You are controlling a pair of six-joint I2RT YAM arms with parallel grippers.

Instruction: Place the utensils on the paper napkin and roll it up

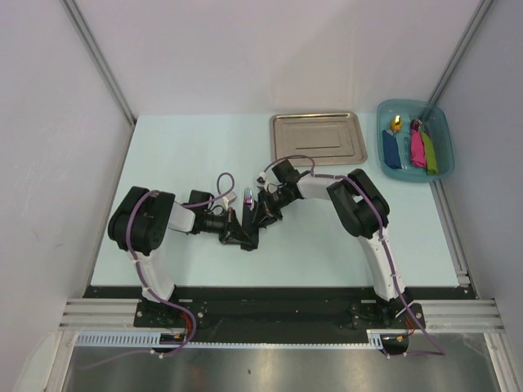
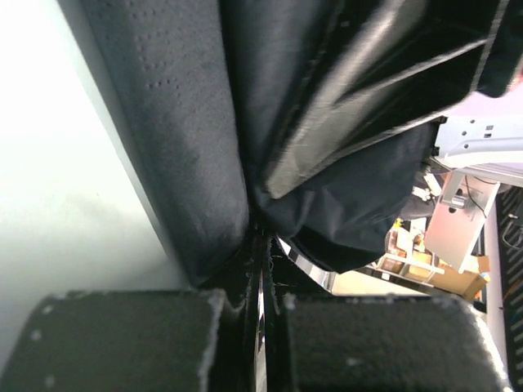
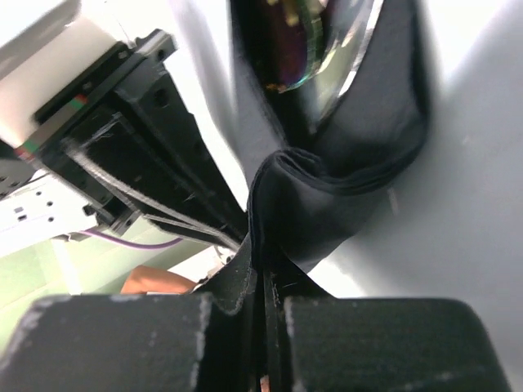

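Overhead camera sits high behind the arm bases, looking down and forward across the whole table (image 1: 188,155) to the back wall. Left wrist camera rides right behind the left gripper (image 2: 263,298), nose almost against the black napkin (image 2: 188,147). Right wrist camera, just behind the right gripper (image 3: 263,302), equally close. All three share the mid-table spot where both grippers meet.

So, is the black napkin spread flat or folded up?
Folded and bunched, not flat: both wrist views show the napkin creased and pinched between the shut left gripper and right gripper.
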